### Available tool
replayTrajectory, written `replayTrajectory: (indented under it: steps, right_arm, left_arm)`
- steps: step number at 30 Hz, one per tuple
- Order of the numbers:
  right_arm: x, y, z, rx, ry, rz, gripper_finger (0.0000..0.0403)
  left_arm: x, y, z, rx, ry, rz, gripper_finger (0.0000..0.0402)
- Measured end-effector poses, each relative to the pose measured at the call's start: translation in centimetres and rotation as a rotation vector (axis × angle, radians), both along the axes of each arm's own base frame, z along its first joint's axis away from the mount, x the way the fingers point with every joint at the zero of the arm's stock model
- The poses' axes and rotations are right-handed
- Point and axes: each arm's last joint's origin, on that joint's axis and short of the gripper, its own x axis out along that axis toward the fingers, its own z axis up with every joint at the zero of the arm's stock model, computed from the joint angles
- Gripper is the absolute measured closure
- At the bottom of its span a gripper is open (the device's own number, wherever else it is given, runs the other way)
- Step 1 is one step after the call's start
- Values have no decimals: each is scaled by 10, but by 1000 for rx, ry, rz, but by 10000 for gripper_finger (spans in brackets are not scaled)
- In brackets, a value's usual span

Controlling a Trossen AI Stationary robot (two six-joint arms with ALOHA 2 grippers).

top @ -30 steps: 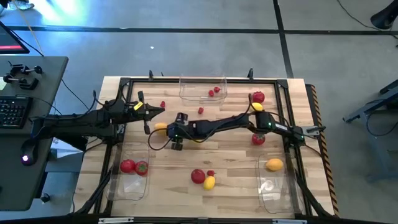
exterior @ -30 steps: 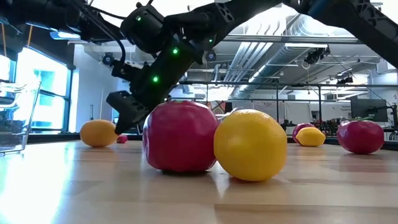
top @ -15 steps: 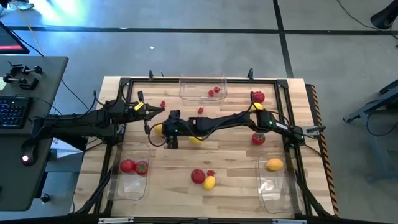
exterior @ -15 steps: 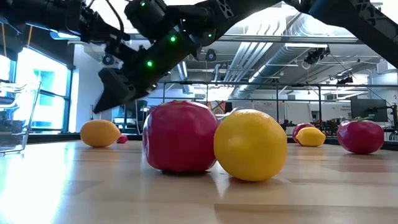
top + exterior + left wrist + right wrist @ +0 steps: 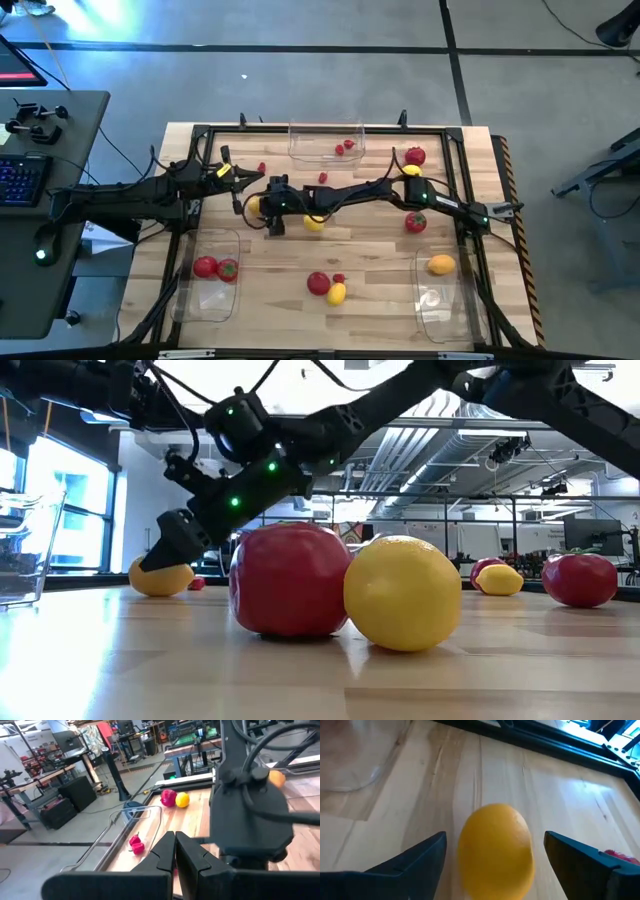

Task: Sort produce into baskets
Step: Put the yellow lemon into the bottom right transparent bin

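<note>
We see three clear plastic bins, the far bin (image 5: 327,143) with small red berries, the left bin (image 5: 208,287) with two smooth tomatoes, the right bin (image 5: 443,291) with one orange lemon, while our right gripper (image 5: 495,851) spreads wide around an orange oval lemon (image 5: 496,847) on the wood table (image 5: 370,260) and our left gripper (image 5: 175,851) stays pinched closed, empty.

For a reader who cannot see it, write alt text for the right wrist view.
An orange lemon-like toy fruit lies on the wooden table between the right gripper's open jaws, not yet gripped. A clear basket sits beyond it, and a small red berry lies off to one side.
</note>
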Motion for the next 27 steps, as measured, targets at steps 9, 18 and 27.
replayTrajectory:
  steps: [9, 18, 27]
  right_arm:
    - [1, -9, -15, 82, 0, 39, 76]
    - [1, -14, -19, 124, -4, 9, 134]
    - [-4, -9, -4, 126, 89, 7, 194]
  left_arm:
    - [0, 0, 0, 1, 0, 0, 401]
    - [0, 0, 0, 1, 0, 0, 401]
    - [0, 0, 0, 1, 0, -1, 402]
